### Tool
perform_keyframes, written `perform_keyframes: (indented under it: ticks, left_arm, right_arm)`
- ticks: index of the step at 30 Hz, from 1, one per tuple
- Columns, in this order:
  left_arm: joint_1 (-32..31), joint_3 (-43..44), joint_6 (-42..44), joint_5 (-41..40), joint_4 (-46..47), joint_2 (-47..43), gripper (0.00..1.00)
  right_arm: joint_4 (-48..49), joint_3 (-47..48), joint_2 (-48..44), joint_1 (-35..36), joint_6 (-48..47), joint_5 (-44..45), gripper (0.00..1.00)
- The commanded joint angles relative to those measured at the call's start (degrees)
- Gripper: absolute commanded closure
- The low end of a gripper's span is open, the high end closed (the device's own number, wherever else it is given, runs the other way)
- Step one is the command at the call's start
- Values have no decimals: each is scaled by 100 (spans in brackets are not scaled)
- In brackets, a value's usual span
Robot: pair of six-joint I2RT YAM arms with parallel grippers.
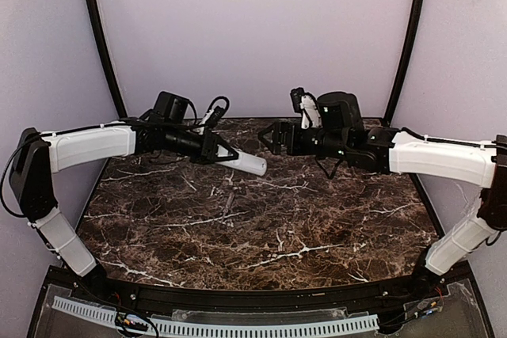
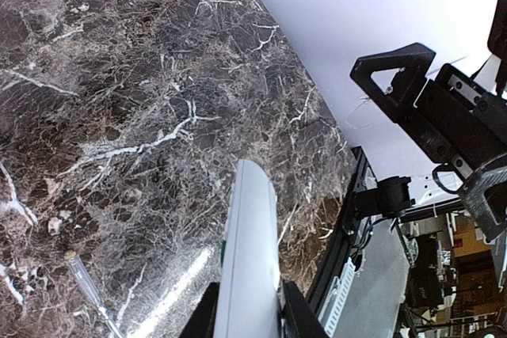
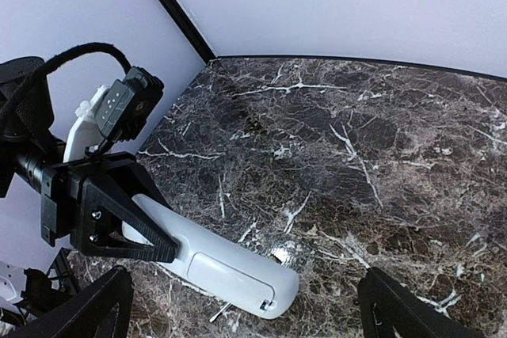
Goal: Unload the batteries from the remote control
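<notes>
My left gripper [image 1: 225,153] clamps the remote control [image 1: 252,165]; my right gripper [image 1: 268,137], at its 1 o'clock, stands wide open, empty. The battery cover [image 3: 228,272] looks closed; I judge unloading not yet begun.

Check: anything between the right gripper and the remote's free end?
Nothing. In the top view the open right gripper faces the remote across a bare gap, with the table beneath.

Dark brown marble table [image 1: 317,227], white veins, a slim pale stick [image 2: 89,286] lying on it (kind unclear)
</notes>
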Motion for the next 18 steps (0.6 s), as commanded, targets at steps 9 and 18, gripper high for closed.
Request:
perform_keyframes:
  ticks: [9,18]
  left_arm:
    - [217,-250,-640,554,792,-157,100]
    - [254,-320,-799,632,1026,-132,100]
  right_arm:
    - [-22,140,308,-45,576,-734,1]
    - [100,35,318,-56,849,-962,1]
